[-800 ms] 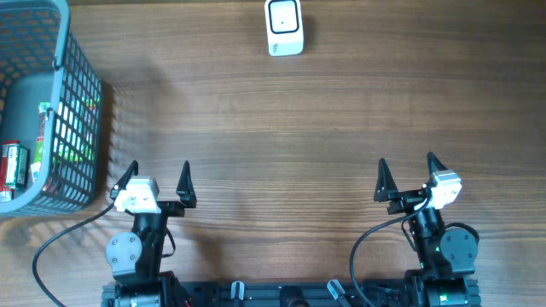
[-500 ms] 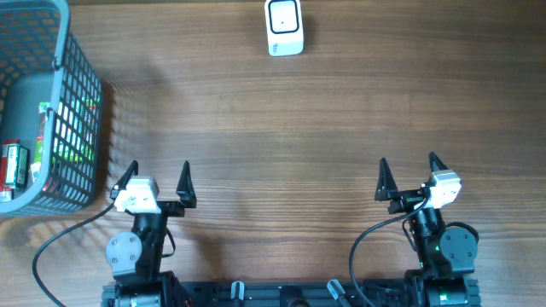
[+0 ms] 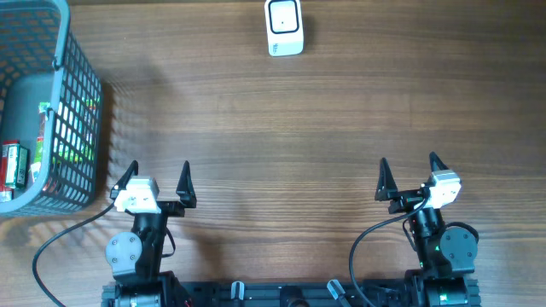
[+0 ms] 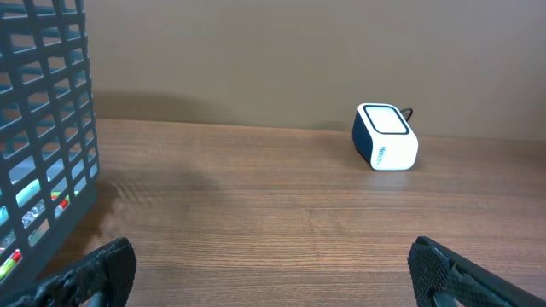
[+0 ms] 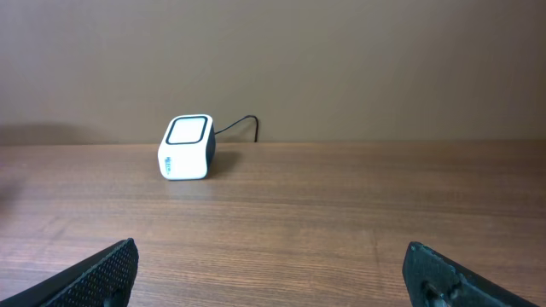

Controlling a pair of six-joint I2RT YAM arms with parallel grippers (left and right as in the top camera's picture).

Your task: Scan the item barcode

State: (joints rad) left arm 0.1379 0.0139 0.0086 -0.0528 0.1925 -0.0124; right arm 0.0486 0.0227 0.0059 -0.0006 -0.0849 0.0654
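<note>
**A:** Which step are we on?
**B:** The very first, I'd judge. The wooden desk [image 3: 299,128] is bare across the middle. The grey mesh basket [image 3: 81,102] sits at its far left corner, ahead of the left arm.
**A:** And the arms?
**B:** The left gripper [image 3: 159,170] and the right gripper [image 3: 407,162] both rest at the near edge, jaws spread wide with nothing between them.
**A:** The scanner?
**B:** The white barcode scanner [image 3: 284,27] stands at the far edge near the centre, window facing up, well apart from both arms.
**A:** And the thing to scan?
**B:** It's inside the basket. A green-printed packet [image 3: 44,128] shows through the mesh, and a red-labelled item [image 3: 10,164] lies beside it. I can't tell which one is meant, or where its barcode sits.
**A:** So what comes next?
**B:** Probably the left arm reaches over the rim, lowers into the basket and closes on one item. It then has to present the barcode to the scanner's window.
</note>
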